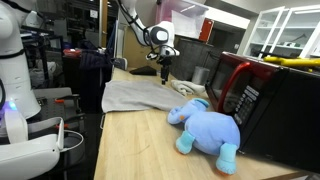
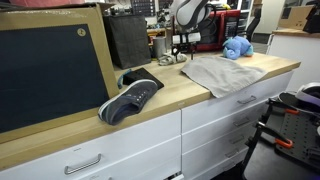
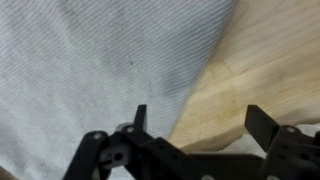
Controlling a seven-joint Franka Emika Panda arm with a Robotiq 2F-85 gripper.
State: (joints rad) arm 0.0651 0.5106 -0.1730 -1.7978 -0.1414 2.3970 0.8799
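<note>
wrist view first: the tool (image 3: 200,125) is hanging right over the cloth (image 3: 100,60), fingers (image 3: 140,118) spreading wide apart, released, gripping nothing. the cloth's edge is running diagonally under the gap, so one finger is sitting over grey fabric and the other over the bare wood of the desk (image 3: 275,60). can't tell whether the tips are touching anything or just hovering.

in an exterior view, a blue plush (image 1: 205,128) is lying nearest on the desk, right up beside a red-and-black microwave (image 1: 255,95). just past the plush, the cloth (image 1: 140,95) is lying rumpled on the wood, and the tool (image 1: 165,70) is pointing down at its far edge.

in an exterior view, a shoe (image 2: 130,100) is sitting nearest on the desk, well apart from the cloth (image 2: 225,72), with a dark board (image 2: 50,70) leaning behind the shoe. the plush (image 2: 237,47) is sitting at the back, beyond the cloth. white drawers (image 2: 120,150) are running along under the desk top.
</note>
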